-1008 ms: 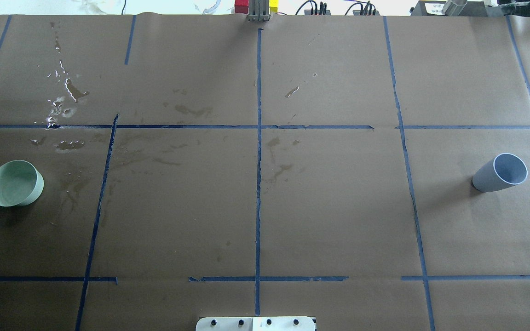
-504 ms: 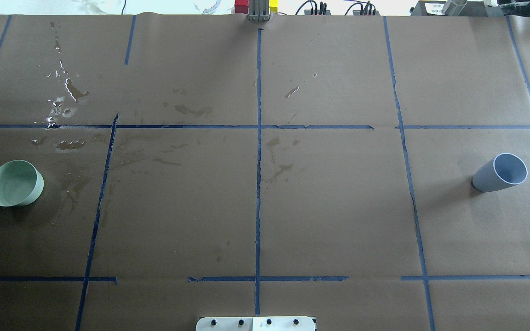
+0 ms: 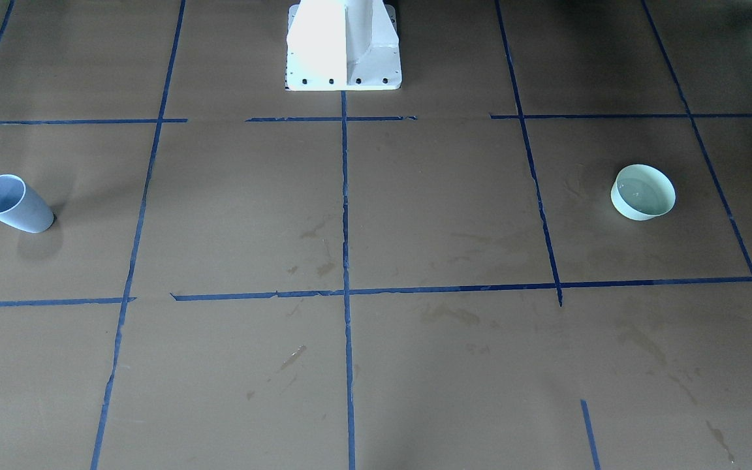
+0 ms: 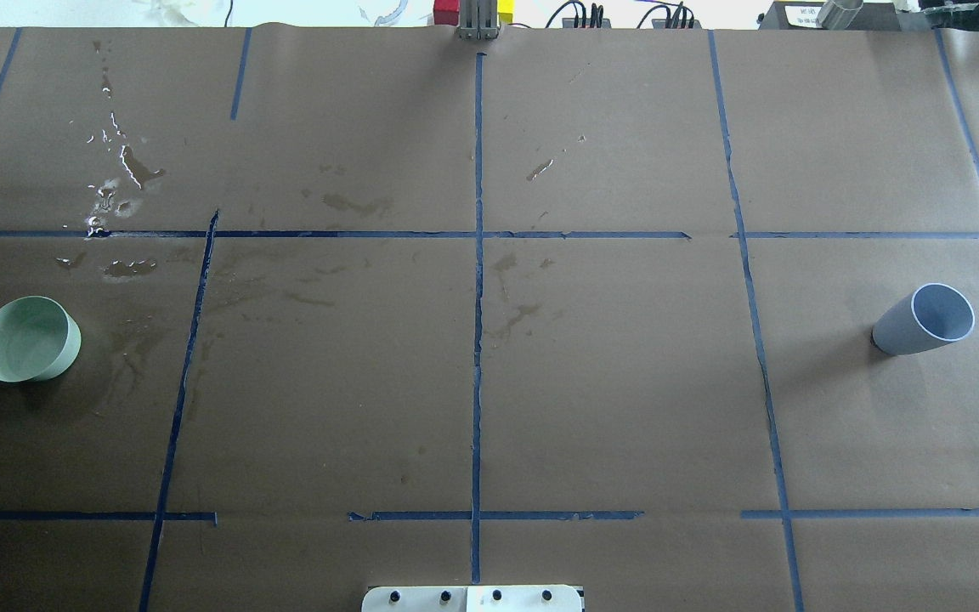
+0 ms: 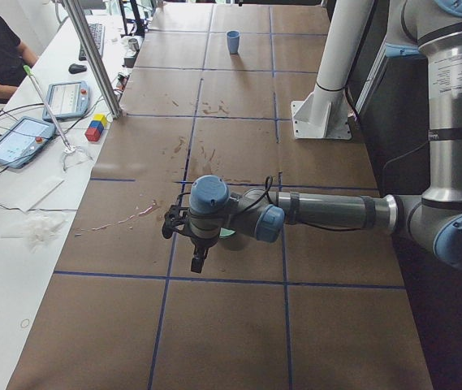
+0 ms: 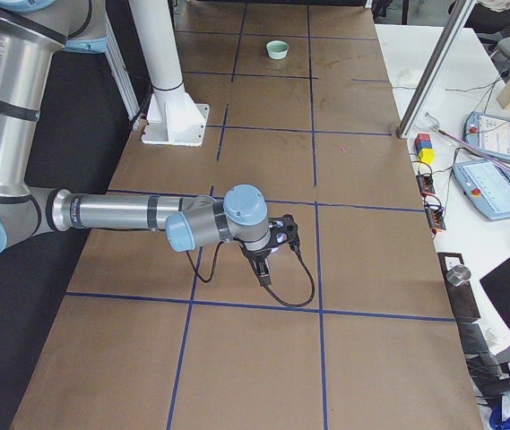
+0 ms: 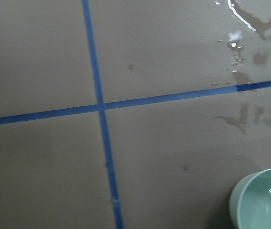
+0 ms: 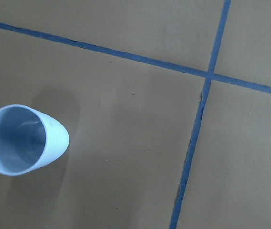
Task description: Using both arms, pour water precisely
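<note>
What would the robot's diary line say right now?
left arm: extended near green bowl | right arm: extended near blue cup | bowl, cup: ungripped | jaws: unclear

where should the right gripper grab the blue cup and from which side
Pinch the blue cup across its outer wall, about mid-height, coming in level, probably from the robot's right end of the table. It stands upright, mouth up, tapering toward the base, so the wider rim above helps stop slipping.
</note>
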Robot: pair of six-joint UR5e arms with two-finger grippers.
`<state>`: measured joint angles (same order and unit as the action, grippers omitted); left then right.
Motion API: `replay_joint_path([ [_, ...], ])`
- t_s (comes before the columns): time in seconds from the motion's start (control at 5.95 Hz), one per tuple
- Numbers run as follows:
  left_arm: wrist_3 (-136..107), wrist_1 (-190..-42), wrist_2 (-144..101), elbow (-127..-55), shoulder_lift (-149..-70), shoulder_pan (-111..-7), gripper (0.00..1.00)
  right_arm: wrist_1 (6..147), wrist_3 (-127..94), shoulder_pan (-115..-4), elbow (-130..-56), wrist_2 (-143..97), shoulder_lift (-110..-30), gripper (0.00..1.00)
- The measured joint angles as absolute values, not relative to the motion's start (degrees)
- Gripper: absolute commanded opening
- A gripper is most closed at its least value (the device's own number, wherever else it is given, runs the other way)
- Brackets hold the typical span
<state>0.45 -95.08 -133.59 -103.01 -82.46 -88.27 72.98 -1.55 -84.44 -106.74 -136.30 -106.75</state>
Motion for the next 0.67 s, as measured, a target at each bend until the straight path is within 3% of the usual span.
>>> replay_joint_path([
  [0.34,7.8,-81.3,-133.4,-106.7,-81.9,-91.2,1.00,73.0,-1.8,-84.6,-106.9,-136.3,-106.8,1.00],
  [0.67,9.9,-80.2,-133.7,-105.7,-79.0,-91.5,1.00,74.6,-2.0,-83.9,-107.0,-136.6,-106.6,1.00],
])
